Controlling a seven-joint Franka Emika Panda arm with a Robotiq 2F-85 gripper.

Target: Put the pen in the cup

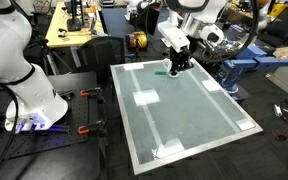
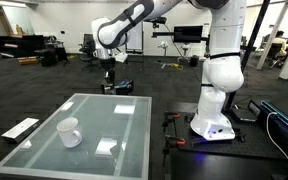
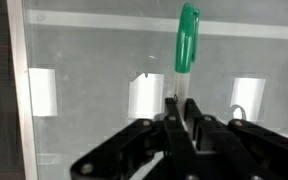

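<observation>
The end effector point(image 3: 181, 108) is closed on the pen point(image 3: 187, 40), which sticks out straight ahead of it. The cup point(image 2: 69, 131) stands well apart, across the bench point(image 2: 124, 120).

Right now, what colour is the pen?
The pen is green, paler at the end in the gripper; clearest in the wrist view.

White rounded arm point(image 2: 222, 60), black claw point(image 3: 183, 112)

Arm point(image 2: 134, 17) stretched out; hand point(image 3: 182, 108) pointing down, clamped on pen point(image 3: 187, 38).
</observation>
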